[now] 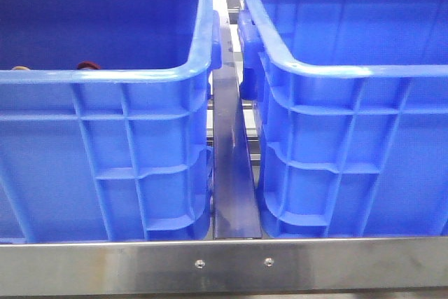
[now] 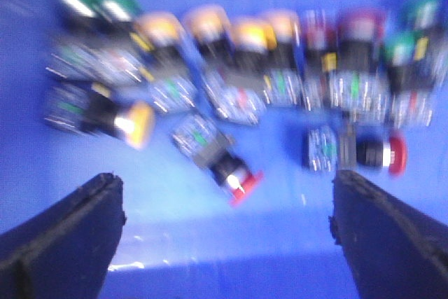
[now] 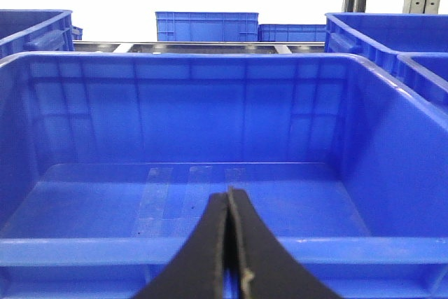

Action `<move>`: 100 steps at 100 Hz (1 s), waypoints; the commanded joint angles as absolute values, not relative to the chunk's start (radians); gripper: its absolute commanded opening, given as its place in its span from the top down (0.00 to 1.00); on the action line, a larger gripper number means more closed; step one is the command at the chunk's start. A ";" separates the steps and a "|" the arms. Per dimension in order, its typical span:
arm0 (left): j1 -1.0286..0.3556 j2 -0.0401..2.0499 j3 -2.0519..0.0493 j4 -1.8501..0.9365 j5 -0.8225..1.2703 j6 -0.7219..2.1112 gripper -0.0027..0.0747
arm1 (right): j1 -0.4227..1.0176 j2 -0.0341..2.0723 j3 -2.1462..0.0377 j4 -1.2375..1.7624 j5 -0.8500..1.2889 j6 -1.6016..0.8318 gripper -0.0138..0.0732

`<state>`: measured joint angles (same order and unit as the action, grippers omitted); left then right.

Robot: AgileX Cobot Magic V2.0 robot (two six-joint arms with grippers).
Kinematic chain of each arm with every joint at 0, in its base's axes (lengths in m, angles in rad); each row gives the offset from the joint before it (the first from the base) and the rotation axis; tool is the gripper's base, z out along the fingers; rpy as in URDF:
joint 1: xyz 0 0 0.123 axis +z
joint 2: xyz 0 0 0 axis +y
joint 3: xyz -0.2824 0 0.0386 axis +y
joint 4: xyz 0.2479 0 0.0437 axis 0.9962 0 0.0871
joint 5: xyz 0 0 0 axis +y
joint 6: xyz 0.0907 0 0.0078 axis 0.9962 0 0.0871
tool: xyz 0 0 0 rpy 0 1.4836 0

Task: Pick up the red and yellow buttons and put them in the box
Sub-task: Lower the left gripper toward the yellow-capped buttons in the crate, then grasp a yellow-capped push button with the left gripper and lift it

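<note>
Left claw wide apart over blurred buttons; right claw closed.

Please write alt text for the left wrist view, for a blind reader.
Blurred view into a bright-blue plastic crate holding many small push buttons with yellow, red and green caps. The open left gripper hangs above them, its two dark fingers wide apart.

My left wrist view is smeared with motion blur — the buttons mere streaks. Front and right views stay sharp, evenly lit — white glare blows out the right view's top.
</note>
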<state>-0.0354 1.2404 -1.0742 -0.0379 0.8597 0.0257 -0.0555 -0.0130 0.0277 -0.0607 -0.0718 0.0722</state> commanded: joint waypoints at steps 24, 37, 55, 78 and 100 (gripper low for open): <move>-0.078 1.509 -1.305 0.011 0.959 0.081 0.22 | -0.052 -0.031 0.033 -0.061 -0.146 0.064 0.95; -0.078 1.582 -1.361 0.011 0.957 0.083 0.23 | -0.052 -0.031 0.033 -0.061 -0.146 0.064 0.95; -0.078 1.668 -1.419 0.010 0.957 0.083 0.23 | -0.052 -0.031 0.033 -0.061 -0.146 0.064 0.95; -0.078 1.735 -1.444 0.008 0.957 0.083 0.23 | -0.052 -0.031 0.033 -0.061 -0.146 0.064 0.95; -0.078 1.772 -1.446 0.008 0.938 0.083 0.23 | -0.052 -0.031 0.033 -0.061 -0.146 0.064 0.95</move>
